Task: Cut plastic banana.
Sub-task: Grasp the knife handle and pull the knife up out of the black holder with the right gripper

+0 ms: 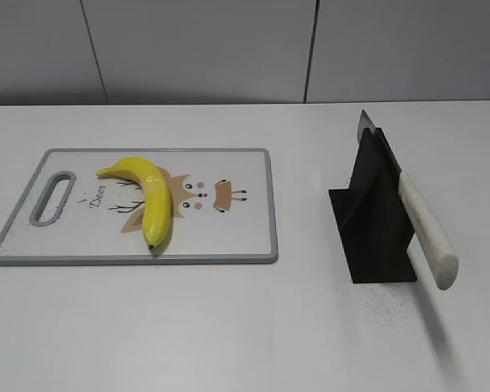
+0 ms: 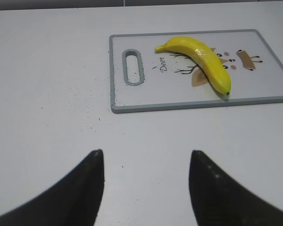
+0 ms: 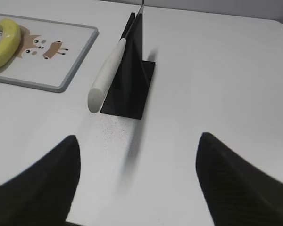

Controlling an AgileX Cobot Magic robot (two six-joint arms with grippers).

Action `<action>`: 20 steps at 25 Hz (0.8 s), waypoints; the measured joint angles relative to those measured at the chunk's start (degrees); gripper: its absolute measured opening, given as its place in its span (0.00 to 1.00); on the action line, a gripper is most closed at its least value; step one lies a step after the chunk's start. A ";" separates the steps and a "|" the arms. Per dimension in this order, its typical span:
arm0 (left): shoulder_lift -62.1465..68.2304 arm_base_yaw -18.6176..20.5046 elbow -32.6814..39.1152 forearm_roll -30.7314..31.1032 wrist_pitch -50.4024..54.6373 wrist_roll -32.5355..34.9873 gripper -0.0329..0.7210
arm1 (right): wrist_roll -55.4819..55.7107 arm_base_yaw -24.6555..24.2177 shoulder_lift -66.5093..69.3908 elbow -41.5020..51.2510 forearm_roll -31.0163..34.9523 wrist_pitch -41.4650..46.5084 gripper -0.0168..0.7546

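Observation:
The plastic banana (image 1: 147,198) lies on the white cutting board (image 1: 237,237), left of the deer print; it also shows in the left wrist view (image 2: 203,59) and at the edge of the right wrist view (image 3: 2,41). A knife with a white handle (image 1: 425,233) rests slanted in a black stand (image 1: 376,220); it also shows in the right wrist view (image 3: 106,75). My left gripper (image 2: 146,155) is open and empty over bare table, well short of the board. My right gripper (image 3: 139,141) is open and empty, short of the knife handle. Neither gripper shows in the exterior view.
The cutting board (image 2: 179,106) has a grey rim and a handle slot (image 2: 132,67) at its left end. The black stand (image 3: 132,89) sits right of the board. Dark specks lie on the white table. A grey wall runs behind the table.

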 joint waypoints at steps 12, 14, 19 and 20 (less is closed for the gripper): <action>0.00 0.00 0.00 0.00 0.00 0.00 0.79 | 1.94 -0.05 34.95 -14.05 0.20 1.86 0.74; 0.00 0.00 0.00 0.00 0.00 0.00 0.79 | 1.96 -0.05 40.58 -17.08 0.90 2.46 0.73; 0.00 0.00 0.00 0.00 0.00 0.00 0.79 | 2.07 -0.05 54.02 -25.43 1.64 7.13 0.72; 0.00 0.00 0.00 0.00 0.00 0.00 0.79 | 2.09 -0.05 56.49 -26.98 1.69 8.24 0.72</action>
